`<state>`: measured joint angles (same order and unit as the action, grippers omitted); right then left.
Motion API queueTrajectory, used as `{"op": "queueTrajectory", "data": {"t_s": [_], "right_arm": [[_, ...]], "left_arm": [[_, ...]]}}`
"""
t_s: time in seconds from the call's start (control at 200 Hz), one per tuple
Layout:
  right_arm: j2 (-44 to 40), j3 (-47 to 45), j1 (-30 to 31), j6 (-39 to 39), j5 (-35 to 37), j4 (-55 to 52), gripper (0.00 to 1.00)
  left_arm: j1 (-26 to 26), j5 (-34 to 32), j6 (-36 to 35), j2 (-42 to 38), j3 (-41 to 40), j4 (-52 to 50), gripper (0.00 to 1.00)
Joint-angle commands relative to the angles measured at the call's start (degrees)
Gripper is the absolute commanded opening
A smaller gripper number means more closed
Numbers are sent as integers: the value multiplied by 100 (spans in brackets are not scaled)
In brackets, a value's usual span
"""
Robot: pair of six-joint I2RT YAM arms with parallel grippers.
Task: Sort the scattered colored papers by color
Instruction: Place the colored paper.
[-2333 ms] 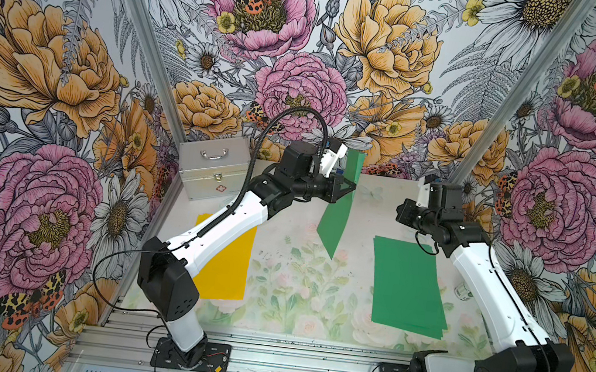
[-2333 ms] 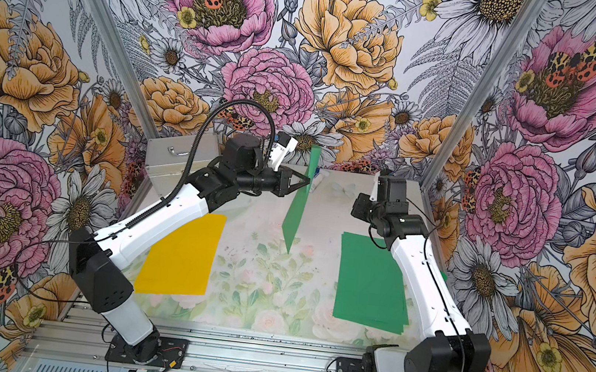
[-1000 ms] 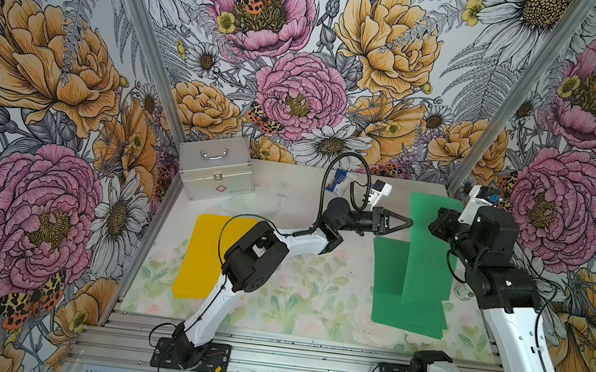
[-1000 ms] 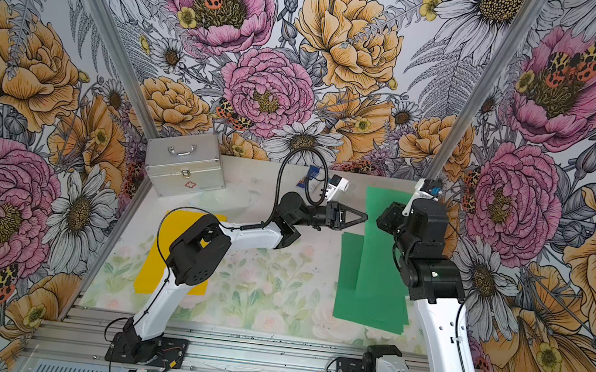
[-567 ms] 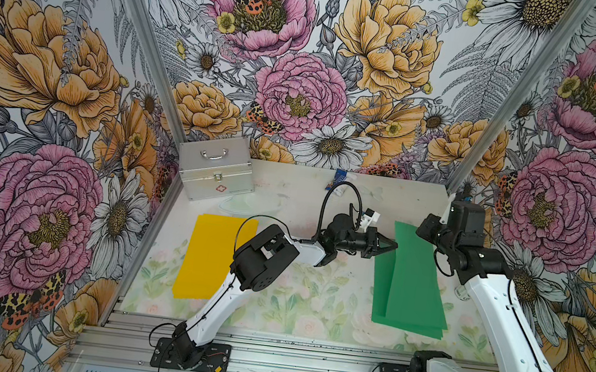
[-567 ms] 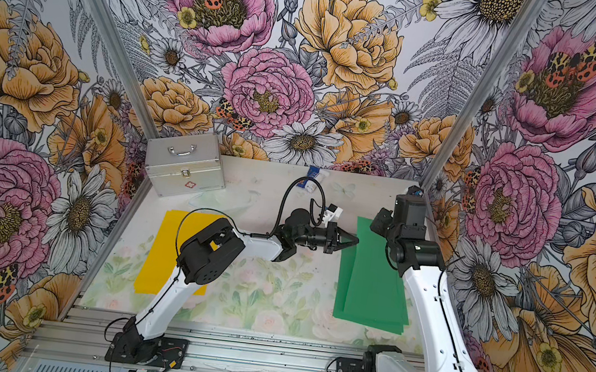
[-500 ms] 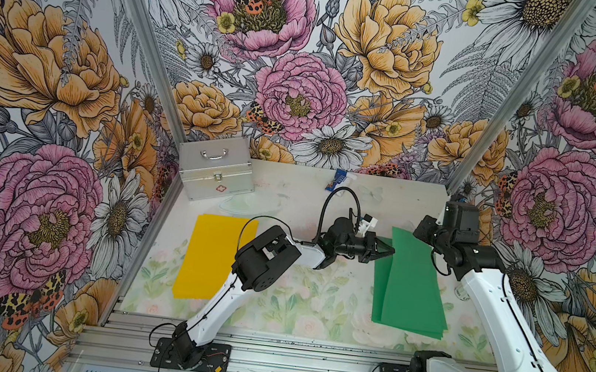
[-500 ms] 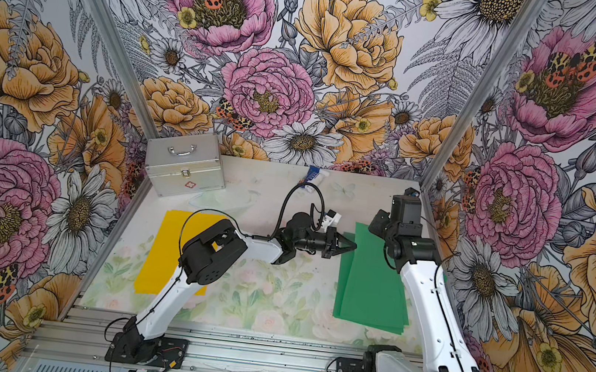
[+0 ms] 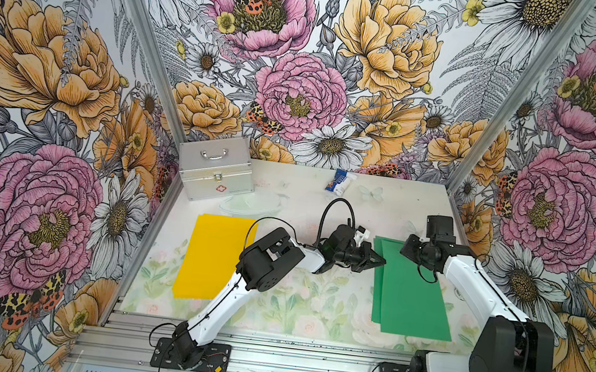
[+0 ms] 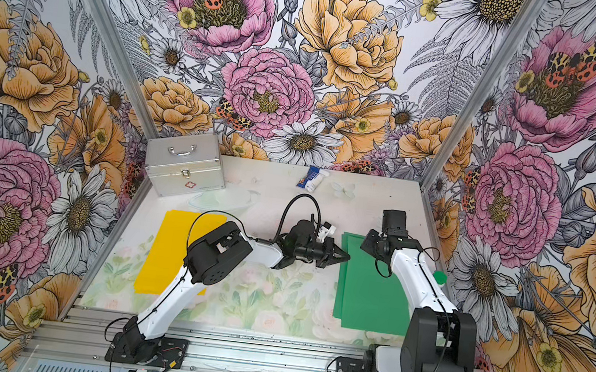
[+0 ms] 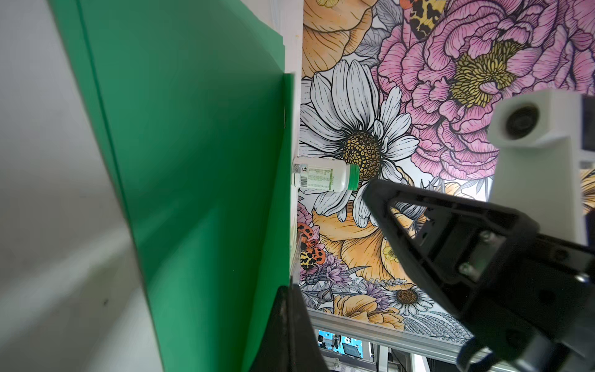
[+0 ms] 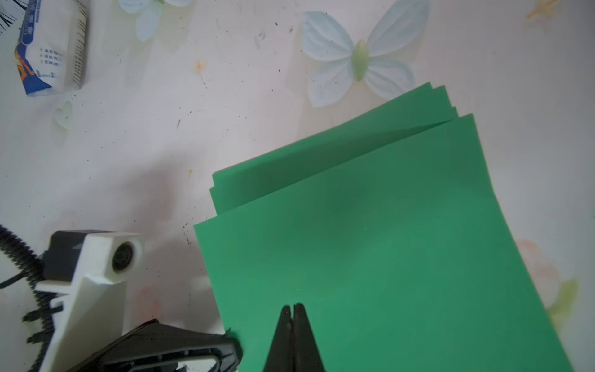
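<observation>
Squaring the stacked green paper sheets (image 9: 413, 305) at the desk's (image 9: 306, 203) right seems the step; bright yellow paper sheets (image 9: 211, 246) lie left. Both clenched, the left gripper (image 9: 382, 261) and right gripper (image 12: 293, 314) must next lift clear without dragging.

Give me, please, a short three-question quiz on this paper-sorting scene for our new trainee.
1. True or false: the left pincer and the right pincer are both shut.
2. Which thing lies closest to the left pincer's tip? A) the silver metal case B) the stack of green rectangular paper sheets C) the small blue-and-white packet
3. Fill in: the flat rectangular paper sheet lying apart from the green stack is ___.
Key: 1 true; 2 B; 3 yellow.
</observation>
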<state>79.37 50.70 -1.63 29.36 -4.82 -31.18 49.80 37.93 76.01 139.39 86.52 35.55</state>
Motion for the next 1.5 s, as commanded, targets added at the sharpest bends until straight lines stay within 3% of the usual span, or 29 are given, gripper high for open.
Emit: {"op": "queueTrajectory", "data": {"t_s": [0.0,0.165,0.415,1.496], "right_arm": [[149,-86,-122,102,-195,391,0],[293,-198,-212,122,-215,552,0],[584,-237,-263,185,-204,677,0],[1153,-464,-287,478,-140,1093,0]], "left_arm": [[-166,125,-447,69,272,-563,0],[-367,179,-1211,-189,402,-1790,0],[-428,398,-2066,-2,1301,-3398,0],[-343,69,-1595,378,1698,-3152,0]]}}
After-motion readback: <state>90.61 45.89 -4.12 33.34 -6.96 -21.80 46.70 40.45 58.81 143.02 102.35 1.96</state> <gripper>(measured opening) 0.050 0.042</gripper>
